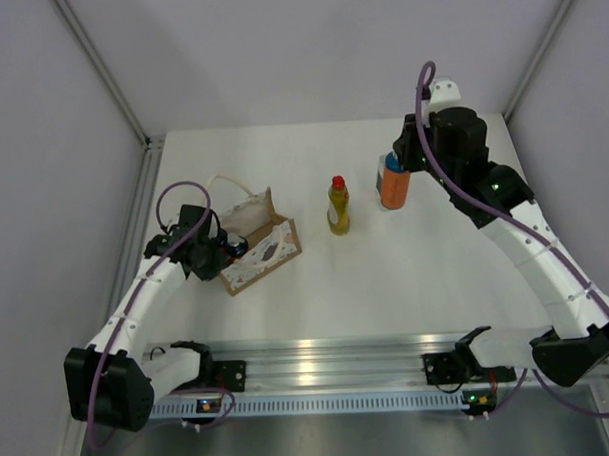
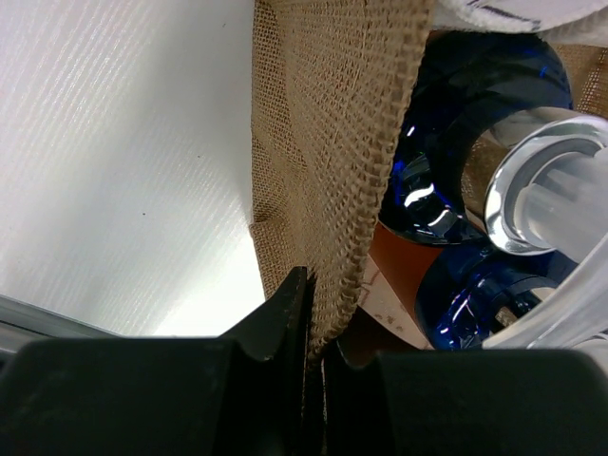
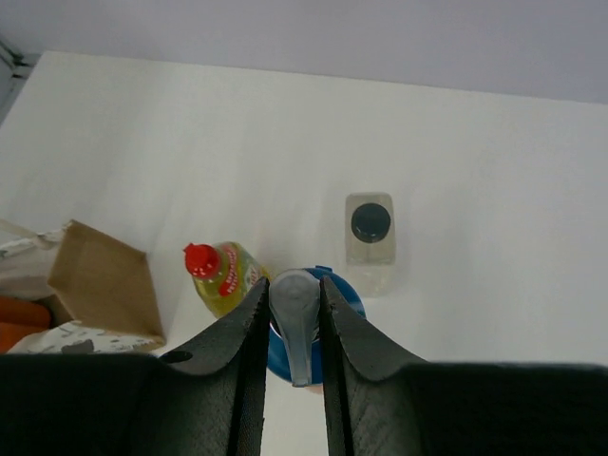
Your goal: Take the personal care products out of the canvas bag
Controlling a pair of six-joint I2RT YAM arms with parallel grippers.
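The tan canvas bag lies on the left of the table, its mouth facing up. That gripper is shut on the bag's woven wall. Inside the bag I see blue caps, a clear cap and an orange bottle body. A yellow bottle with a red cap stands mid-table. My right gripper is shut on the grey pump head of an orange, blue-capped bottle. A clear bottle with a dark cap stands just behind it.
The white table is walled by grey panels at the back and sides. A metal rail with the arm bases runs along the near edge. The bag's white loop handle lies behind the bag.
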